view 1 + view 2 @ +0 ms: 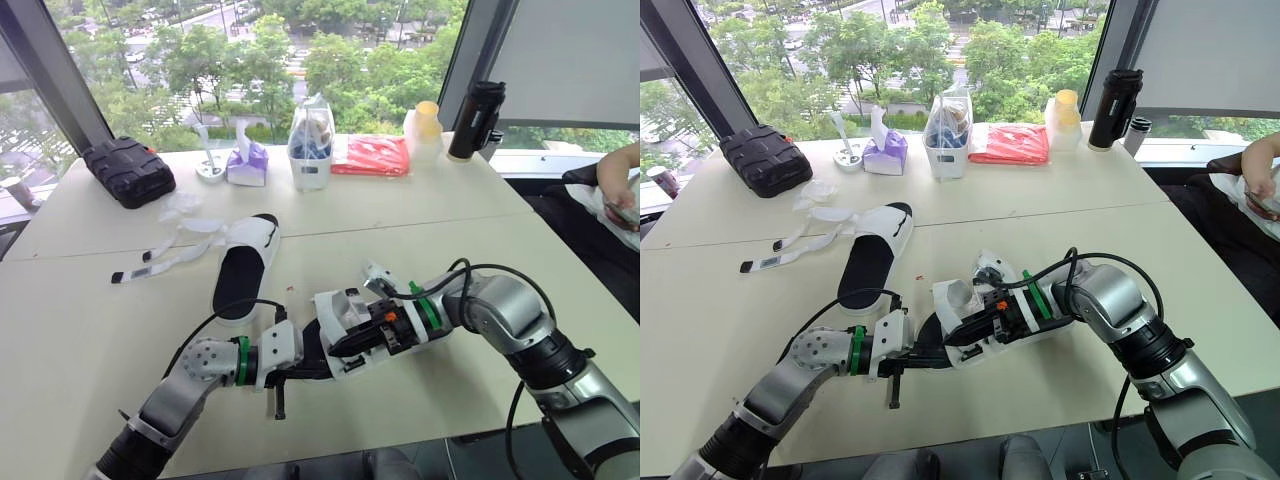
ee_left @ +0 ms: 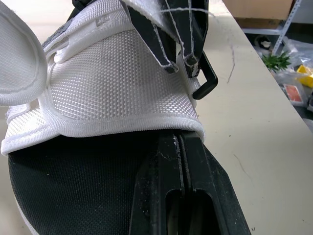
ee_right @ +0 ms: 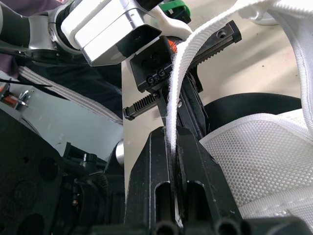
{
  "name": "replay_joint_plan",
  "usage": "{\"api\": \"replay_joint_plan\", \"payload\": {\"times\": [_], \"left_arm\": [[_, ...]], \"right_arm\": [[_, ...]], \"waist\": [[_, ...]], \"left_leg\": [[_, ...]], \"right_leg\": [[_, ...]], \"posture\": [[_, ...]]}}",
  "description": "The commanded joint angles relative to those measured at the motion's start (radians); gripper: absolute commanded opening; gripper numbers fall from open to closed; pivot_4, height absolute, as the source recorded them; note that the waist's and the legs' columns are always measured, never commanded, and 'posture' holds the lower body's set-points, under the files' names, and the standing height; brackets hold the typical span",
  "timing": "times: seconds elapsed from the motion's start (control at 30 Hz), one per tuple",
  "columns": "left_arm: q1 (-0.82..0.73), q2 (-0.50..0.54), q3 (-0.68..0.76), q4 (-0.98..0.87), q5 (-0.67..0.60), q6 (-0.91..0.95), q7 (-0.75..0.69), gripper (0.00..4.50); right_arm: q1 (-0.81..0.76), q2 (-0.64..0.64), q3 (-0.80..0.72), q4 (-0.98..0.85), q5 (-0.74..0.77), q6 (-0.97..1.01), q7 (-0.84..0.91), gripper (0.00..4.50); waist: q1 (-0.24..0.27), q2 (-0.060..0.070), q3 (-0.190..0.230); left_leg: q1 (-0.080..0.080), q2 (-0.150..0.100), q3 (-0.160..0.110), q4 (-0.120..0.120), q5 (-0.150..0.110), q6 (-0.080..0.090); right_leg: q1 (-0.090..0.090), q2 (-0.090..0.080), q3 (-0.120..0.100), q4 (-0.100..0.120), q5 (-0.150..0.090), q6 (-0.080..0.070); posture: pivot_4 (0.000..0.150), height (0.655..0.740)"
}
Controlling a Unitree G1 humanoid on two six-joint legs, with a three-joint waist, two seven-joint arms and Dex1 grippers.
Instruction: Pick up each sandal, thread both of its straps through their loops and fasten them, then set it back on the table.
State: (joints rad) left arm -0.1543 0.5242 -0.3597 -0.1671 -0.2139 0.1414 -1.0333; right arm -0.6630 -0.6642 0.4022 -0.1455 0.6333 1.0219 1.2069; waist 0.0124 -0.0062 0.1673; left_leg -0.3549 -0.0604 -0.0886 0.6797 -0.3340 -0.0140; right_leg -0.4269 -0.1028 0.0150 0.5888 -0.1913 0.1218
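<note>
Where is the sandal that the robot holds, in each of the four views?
Left eye view: sandal, low centre.
Right eye view: low centre too.
Left wrist view: its white mesh upper, just beyond the left end effector.
Right wrist view: beside the strap pinched by the right end effector.
Shared landmark: the mesh upper.

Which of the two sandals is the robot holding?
The near sandal: the left gripper clamps its edge, the right gripper pinches its strap. The other sandal lies farther back, untouched.
</note>
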Motion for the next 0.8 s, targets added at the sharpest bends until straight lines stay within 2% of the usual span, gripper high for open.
{"api": "replay_joint_plan", "payload": {"times": [0.03, 0.8], "left_arm": [[0.028, 0.012, -0.051, 0.046, 0.052, 0.038, -0.001, 0.0], [0.023, 0.008, -0.049, 0.052, 0.051, 0.039, 0.006, 0.0]], "right_arm": [[0.005, 0.01, 0.019, 0.007, 0.003, 0.049, 0.001, 0.11], [-0.005, 0.054, 0.014, -0.018, 0.013, 0.123, -0.008, 0.11]], "waist": [[0.0, 0.0, -0.001], [0.0, 0.0, -0.003]], "left_leg": [[0.0, 0.0, 0.0, 0.0, 0.0, 0.0], [0.0, 0.0, 0.0, 0.0, 0.0, 0.0]], "right_leg": [[0.0, 0.0, 0.0, 0.0, 0.0, 0.0], [0.0, 0.0, 0.0, 0.0, 0.0, 0.0]], "posture": [[0.15, 0.74], [0.15, 0.74]]}}
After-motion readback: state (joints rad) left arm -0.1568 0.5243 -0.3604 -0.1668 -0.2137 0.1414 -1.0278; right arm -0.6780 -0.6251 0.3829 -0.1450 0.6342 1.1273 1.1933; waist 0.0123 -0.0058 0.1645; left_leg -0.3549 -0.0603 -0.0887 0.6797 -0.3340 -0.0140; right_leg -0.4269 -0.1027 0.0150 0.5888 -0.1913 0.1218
